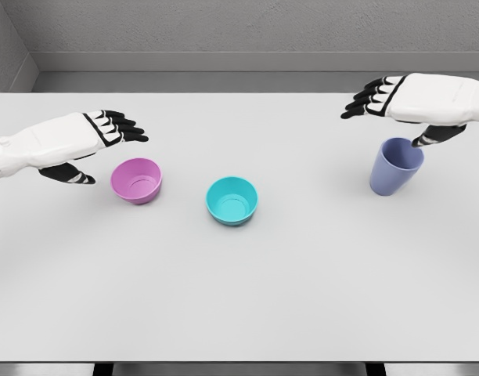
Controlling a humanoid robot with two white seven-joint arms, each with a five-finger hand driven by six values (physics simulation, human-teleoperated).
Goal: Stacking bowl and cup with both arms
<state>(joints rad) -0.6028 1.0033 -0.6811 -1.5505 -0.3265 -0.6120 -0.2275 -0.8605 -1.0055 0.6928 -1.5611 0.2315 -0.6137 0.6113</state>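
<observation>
Blue cup (395,166) under right hand (412,106)

Probably a simulated lab: bare white table (239,313), plain grey walls (247,27)

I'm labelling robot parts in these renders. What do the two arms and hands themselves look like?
Both match. The left hand and right hand have smooth white boxy shells over the palm and forearm, and slim black fingers with white segment plates near the knuckles. Each thumb is black with pale bands. No cables, logos or sleeves are visible.
</observation>
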